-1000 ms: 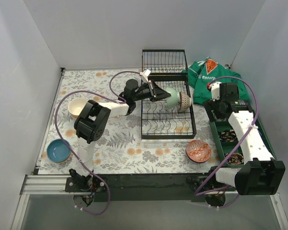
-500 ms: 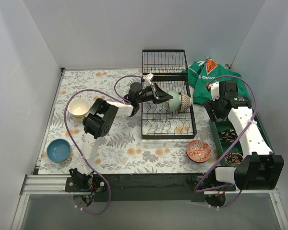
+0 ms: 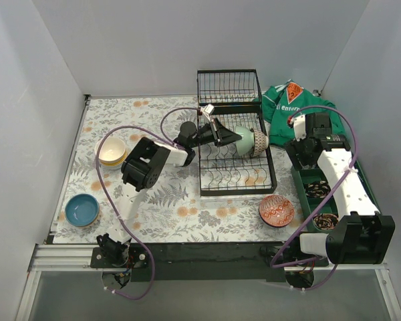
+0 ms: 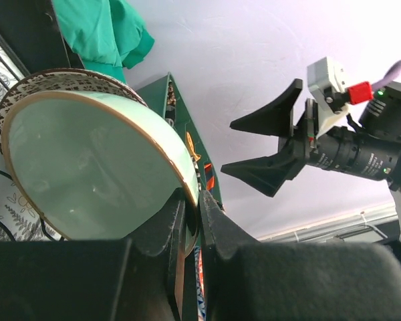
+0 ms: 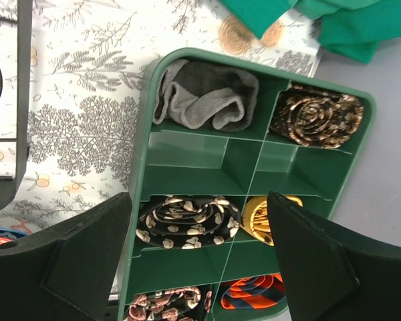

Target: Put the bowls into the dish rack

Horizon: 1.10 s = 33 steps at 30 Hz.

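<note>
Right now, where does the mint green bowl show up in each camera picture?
Top external: centre, mint green bowl on edge in the dish rack.
Left wrist: the bowl fills the left half, rim pinched by the left gripper.
Right wrist: not in it.
Shared landmark: the green tray.
</note>
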Available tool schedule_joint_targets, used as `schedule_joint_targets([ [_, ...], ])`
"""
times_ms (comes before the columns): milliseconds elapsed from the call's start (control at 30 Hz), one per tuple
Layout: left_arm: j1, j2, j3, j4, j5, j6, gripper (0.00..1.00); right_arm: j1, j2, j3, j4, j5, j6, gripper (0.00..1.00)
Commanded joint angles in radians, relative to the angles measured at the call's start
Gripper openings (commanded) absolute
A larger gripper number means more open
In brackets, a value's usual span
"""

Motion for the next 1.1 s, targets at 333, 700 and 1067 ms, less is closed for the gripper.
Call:
schedule_joint_targets([
  [333, -0.035, 0.029, -0.028, 0.182, -0.059, -0.311, 0.0, -0.004, 0.041, -0.03, -0.012, -0.014, -0.008, 0.9],
  [700, -0.047, 0.103, 0.0, 0.232, -0.113, -0.384, 0.0, -0.004, 0.012, -0.085, 0.002, -0.015, -0.017, 0.89],
  [1067, -0.061, 0.149, -0.042, 0.392, -0.122, -0.43, 0.0, -0.004, -0.008, -0.118, 0.023, -0.021, -0.02, 0.89],
])
